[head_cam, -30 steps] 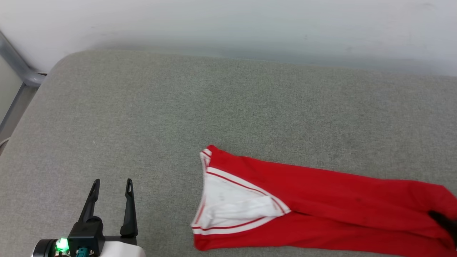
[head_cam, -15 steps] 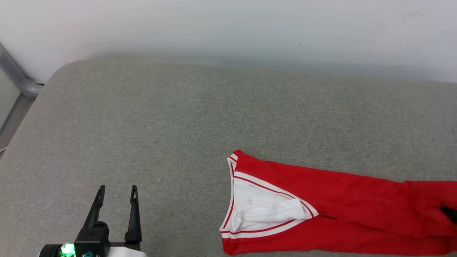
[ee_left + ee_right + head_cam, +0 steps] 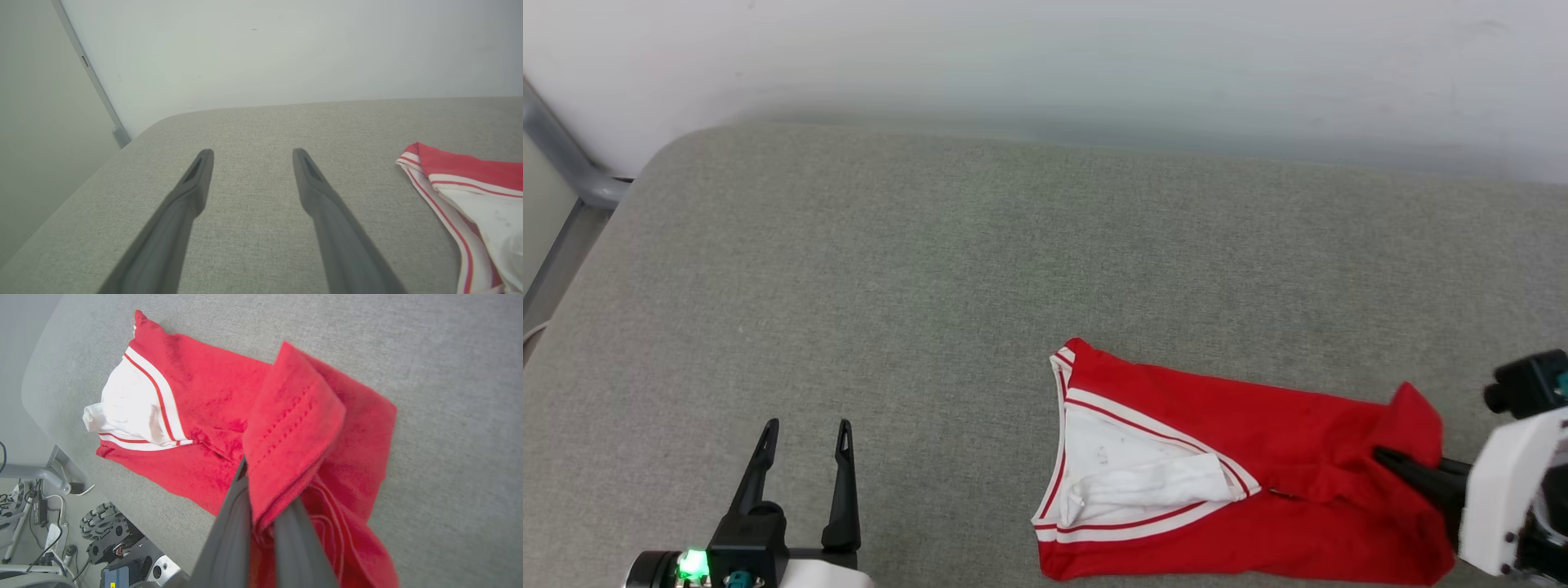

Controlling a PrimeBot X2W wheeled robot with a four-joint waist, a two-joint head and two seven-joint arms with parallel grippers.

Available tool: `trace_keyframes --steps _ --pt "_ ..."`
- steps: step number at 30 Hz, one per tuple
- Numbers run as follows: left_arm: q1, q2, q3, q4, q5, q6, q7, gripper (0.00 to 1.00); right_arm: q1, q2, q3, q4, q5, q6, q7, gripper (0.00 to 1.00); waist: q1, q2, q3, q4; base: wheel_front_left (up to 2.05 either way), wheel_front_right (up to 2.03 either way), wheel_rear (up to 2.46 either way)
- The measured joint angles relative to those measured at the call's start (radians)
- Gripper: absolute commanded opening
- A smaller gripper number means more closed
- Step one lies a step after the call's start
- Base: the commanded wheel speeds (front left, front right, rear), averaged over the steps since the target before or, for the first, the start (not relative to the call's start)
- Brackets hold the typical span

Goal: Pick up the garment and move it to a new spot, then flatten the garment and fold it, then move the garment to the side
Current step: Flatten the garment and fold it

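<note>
— Head view. Where is the garment [image 3: 1217, 425]?
— On the grey cushion [image 3: 931, 286], by its near edge. The right gripper [image 3: 1390, 460] pinches its red end tight. The left gripper [image 3: 807, 426] is wide open, holding nothing, well apart from it.

The left gripper [image 3: 807, 425] and right gripper [image 3: 1384, 457] have long tapered dark fingers [image 3: 843, 482] on black mounts [image 3: 747, 539] and white wrist shells [image 3: 1503, 498]; a green light [image 3: 693, 563] glows beside the left gripper's mount.
</note>
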Motion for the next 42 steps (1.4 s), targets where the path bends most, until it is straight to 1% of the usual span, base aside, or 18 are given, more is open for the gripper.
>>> trace_keyframes --steps 4,9,17,24,30,36,39,40,41,42 --pt "-0.017 0.000 -0.004 0.003 0.000 -0.001 0.000 1.00 -0.062 0.041 0.058 -0.025 -0.035 0.000 0.034 0.00 0.0000 0.0000 0.014 0.013 0.00 0.00 0.00" --pt "-0.036 -0.002 -0.011 0.009 0.000 -0.006 0.000 1.00 -0.149 0.087 0.146 -0.023 -0.062 0.000 0.052 0.00 0.0000 0.0000 0.030 0.033 0.00 0.00 0.00" --pt "-0.054 -0.005 -0.017 0.015 0.000 -0.009 0.000 1.00 -0.294 0.147 0.298 0.040 -0.088 0.000 0.042 0.00 0.0001 0.0000 0.053 0.059 0.00 0.00 0.00" --pt "-0.077 -0.009 -0.029 0.019 -0.001 -0.016 0.000 1.00 -0.404 0.196 0.418 0.142 -0.115 0.000 0.033 0.00 0.0000 0.0000 0.080 0.081 0.00 0.00 0.00" --pt "-0.092 -0.013 -0.032 0.020 -0.004 -0.016 0.000 1.00 -0.458 0.247 0.493 0.254 -0.127 0.000 -0.002 0.00 0.0001 0.0000 0.106 0.097 0.00 0.00 0.00" --pt "-0.101 -0.017 -0.038 0.025 -0.005 -0.016 0.000 1.00 -0.504 0.287 0.555 0.361 -0.160 0.000 -0.056 0.00 0.0000 0.0000 0.127 0.107 0.00 0.00 0.00" --pt "-0.107 -0.020 -0.038 0.027 -0.004 -0.015 0.000 1.00 -0.517 0.300 0.574 0.397 -0.158 0.000 -0.077 0.00 0.0000 0.0000 0.126 0.106 0.00 0.00 0.00" --pt "-0.107 -0.020 -0.038 0.028 -0.004 -0.015 0.000 1.00 -0.517 0.301 0.579 0.402 -0.156 0.000 -0.091 0.15 0.0000 0.0000 0.124 0.105 0.00 0.00 0.00" --pt "-0.107 -0.020 -0.037 0.030 -0.004 -0.015 0.000 1.00 -0.517 0.301 0.582 0.404 -0.151 0.000 -0.101 0.52 0.0001 0.0000 0.122 0.103 0.00 0.00 0.00" --pt "-0.106 -0.020 -0.036 0.031 -0.004 -0.015 0.000 1.00 -0.517 0.301 0.584 0.403 -0.145 0.000 -0.113 1.00 0.0000 0.0000 0.117 0.102 0.00 0.00 0.00"
